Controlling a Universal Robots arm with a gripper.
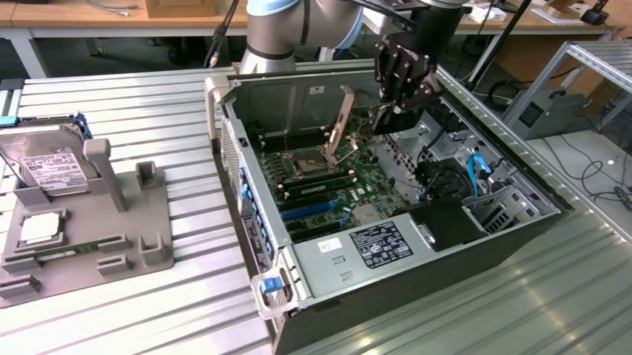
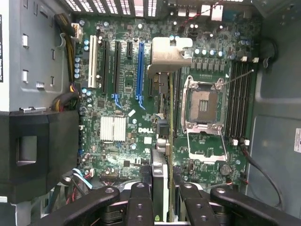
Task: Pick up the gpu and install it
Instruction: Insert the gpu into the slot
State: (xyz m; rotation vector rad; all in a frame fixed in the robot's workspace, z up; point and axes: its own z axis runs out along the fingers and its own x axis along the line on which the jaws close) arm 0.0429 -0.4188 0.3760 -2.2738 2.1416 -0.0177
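Observation:
My gripper (image 1: 401,109) hangs over the open computer case (image 1: 259,222), above the motherboard (image 1: 341,192). It is shut on the gpu (image 1: 400,123), a dark card held on edge below the fingers. In the wrist view the gpu (image 2: 160,174) runs edge-on out from between the two black fingers (image 2: 141,200) of the gripper (image 2: 162,190), and its silvery bracket end (image 2: 169,54) is at the far end. The card hovers above the board, over the strip between the blue expansion slot (image 2: 139,70) and the CPU socket (image 2: 203,101). It sits in no slot.
A grey fixture (image 1: 133,244) at the exterior view's left holds a hard drive (image 1: 44,159), a square chip (image 1: 40,227) and a memory stick (image 1: 59,253). Inside the case are black slots (image 2: 116,66), a power supply (image 1: 380,244), blue cables (image 1: 479,174) and a raised socket lever (image 1: 343,122).

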